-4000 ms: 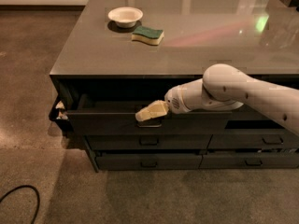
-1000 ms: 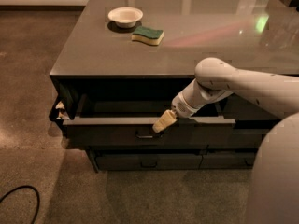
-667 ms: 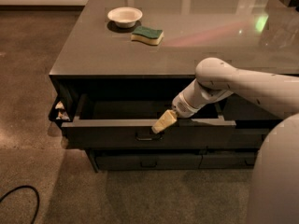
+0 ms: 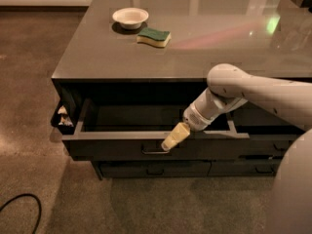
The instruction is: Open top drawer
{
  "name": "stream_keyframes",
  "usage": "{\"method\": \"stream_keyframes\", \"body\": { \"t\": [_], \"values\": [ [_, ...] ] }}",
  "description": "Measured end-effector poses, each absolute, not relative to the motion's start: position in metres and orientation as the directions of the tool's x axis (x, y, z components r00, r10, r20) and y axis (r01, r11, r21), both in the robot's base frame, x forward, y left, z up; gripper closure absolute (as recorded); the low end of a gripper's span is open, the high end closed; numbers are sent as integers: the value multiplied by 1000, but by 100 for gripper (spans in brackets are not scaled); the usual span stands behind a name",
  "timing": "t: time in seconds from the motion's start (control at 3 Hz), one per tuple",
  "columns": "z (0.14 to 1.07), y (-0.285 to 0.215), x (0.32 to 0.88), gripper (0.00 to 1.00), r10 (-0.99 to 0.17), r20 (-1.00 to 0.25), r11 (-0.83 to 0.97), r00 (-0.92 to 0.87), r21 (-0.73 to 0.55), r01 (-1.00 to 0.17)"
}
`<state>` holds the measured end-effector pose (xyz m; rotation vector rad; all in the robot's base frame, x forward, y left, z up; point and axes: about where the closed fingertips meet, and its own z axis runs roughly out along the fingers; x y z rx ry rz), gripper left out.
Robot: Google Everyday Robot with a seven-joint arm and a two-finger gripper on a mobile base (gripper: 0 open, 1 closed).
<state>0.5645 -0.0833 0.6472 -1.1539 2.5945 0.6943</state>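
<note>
Open top drawer [image 4: 107,147]; claw [image 4: 171,140] at its centre handle [image 4: 154,152].

The grey counter [image 4: 209,48] carries a white bowl [image 4: 130,17] at 11 o'clock, with a sponge [image 4: 153,36] at the bowl's 4 o'clock. The pincer [image 4: 171,139] is below the counter's front edge.

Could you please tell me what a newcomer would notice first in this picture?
The white arm reaching in from the right, its gripper at the handle of the top drawer, which stands well open below the counter. Next, the white bowl and green-topped sponge, side by side at the counter's far left.
</note>
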Motion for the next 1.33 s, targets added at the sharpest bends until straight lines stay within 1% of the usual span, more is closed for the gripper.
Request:
{"method": "stream_keyframes", "body": {
  "t": [0.33,0.67,1.0,1.33],
  "values": [
    [636,-97,532,5,-652,-342,567,-677,374,-734],
    [637,-99,530,24,-653,-338,566,-678,377,-733],
    [637,-114,500,47,-668,-301,555,-680,407,-725],
    [645,-124,478,62,-686,-268,545,-677,428,-721]
  ]
}}
